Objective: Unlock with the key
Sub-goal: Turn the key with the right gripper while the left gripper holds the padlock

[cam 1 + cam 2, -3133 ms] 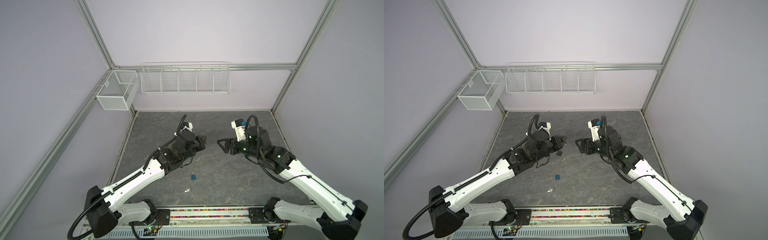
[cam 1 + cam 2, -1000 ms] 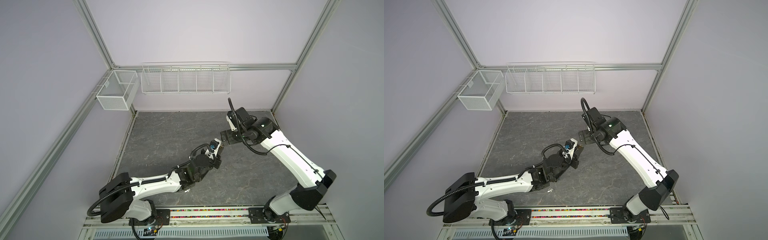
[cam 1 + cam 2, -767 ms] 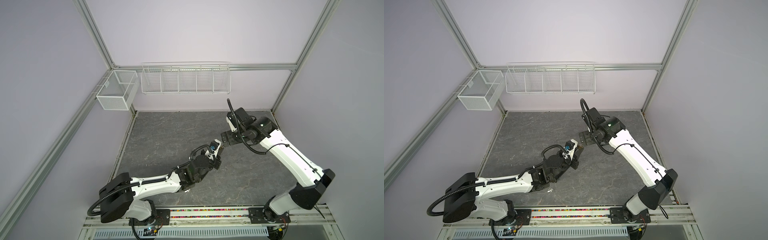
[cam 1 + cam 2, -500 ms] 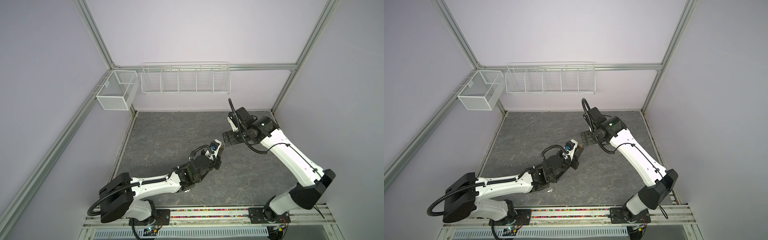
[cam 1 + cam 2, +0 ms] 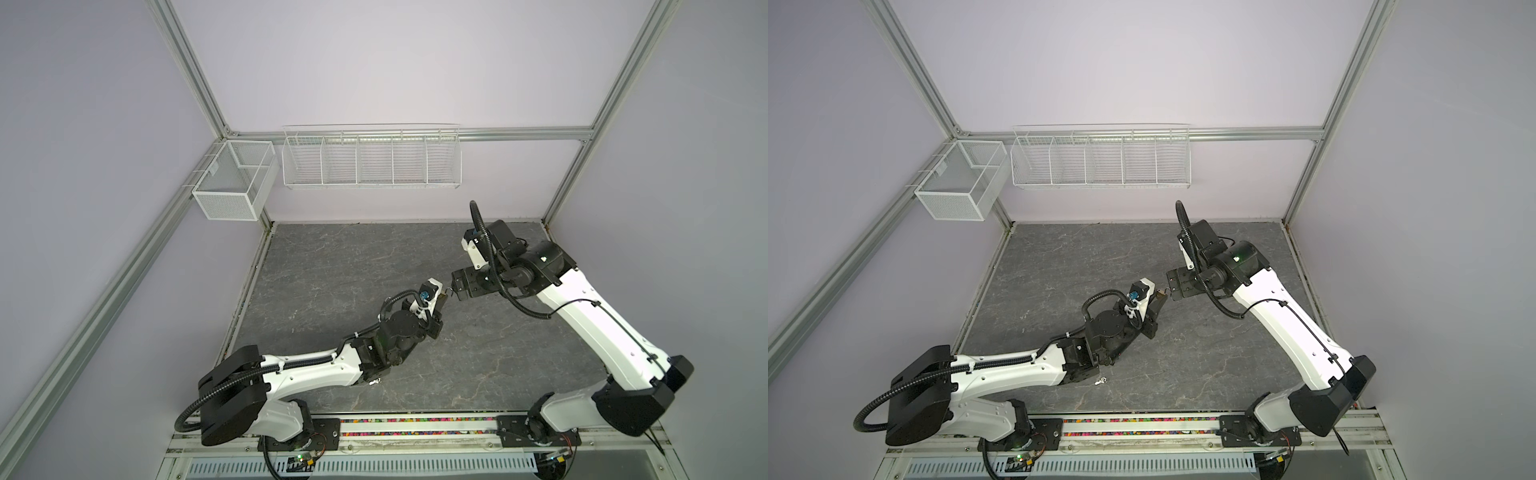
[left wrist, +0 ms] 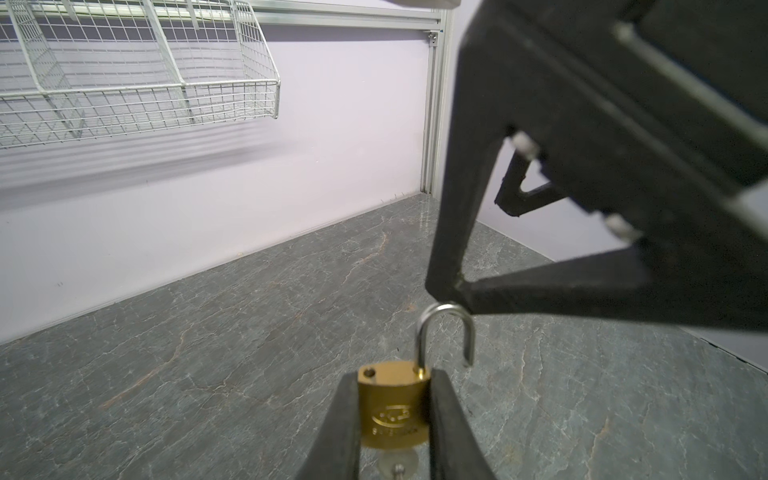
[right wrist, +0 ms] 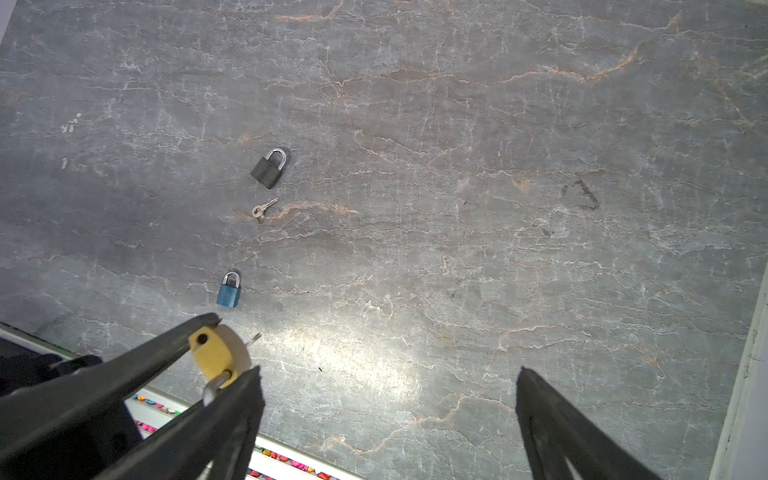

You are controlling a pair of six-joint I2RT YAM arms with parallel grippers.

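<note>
Both arms are being found far from their places of three seconds ago. In both top views the left arm is now being stretched low toward mid-frame and the right arm is being reared high at the right. Over the last second the left arm is barely being shifted, the right arm a little to the right.

The brass padlock (image 6: 394, 405) is being gripped across its body by the left claw (image 6: 394, 382), which is narrowed onto it. It is being held above the tabletop (image 5: 332, 266), near the middle of the frame in both top views. Its shackle (image 6: 446, 332) is being shown swung open, with one leg clear of the body. The key (image 6: 398, 465) is being seen in the underside of the lock.

The right claw (image 7: 388, 372) is being held wide, with nothing gripped. One of its fingers (image 6: 451, 249) appears to be touching the top of the shackle.

In the right wrist view a black padlock (image 7: 268, 168), a loose key (image 7: 262, 210) and a blue padlock (image 7: 229, 291) are being left lying apart on the tabletop, the loose key between the two locks.
</note>
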